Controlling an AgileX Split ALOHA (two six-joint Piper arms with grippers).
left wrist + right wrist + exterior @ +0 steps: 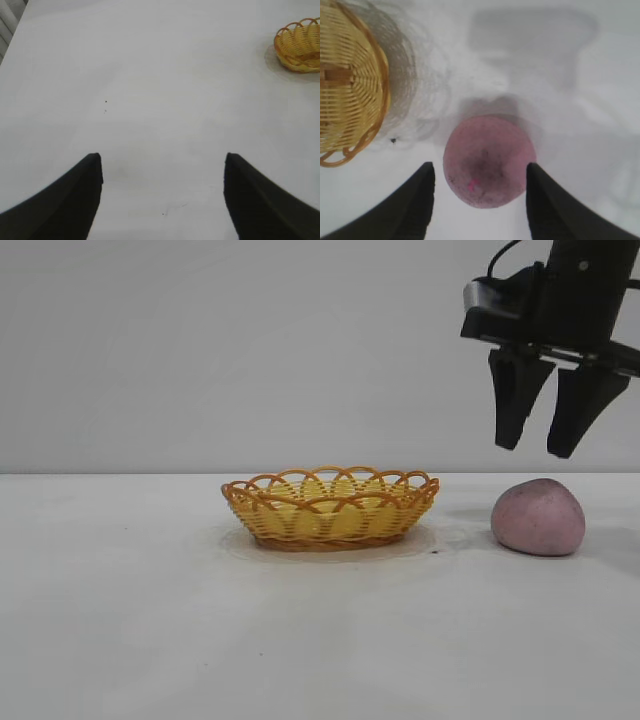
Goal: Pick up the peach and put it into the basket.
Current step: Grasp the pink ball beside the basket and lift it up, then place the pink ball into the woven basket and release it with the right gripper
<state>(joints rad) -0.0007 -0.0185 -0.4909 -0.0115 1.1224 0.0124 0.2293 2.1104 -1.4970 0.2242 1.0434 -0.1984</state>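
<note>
The dull pink peach lies on the white table to the right of the yellow-orange wicker basket. My right gripper hangs open straight above the peach, clear of it. In the right wrist view the peach lies between and just beyond the two dark fingers, with the gripper open and empty; the basket shows beside it. My left gripper is open and empty over bare table, out of the exterior view, with the basket far off.
The white table stretches wide to the left and in front of the basket. A plain grey wall stands behind. A tiny dark speck lies between basket and peach.
</note>
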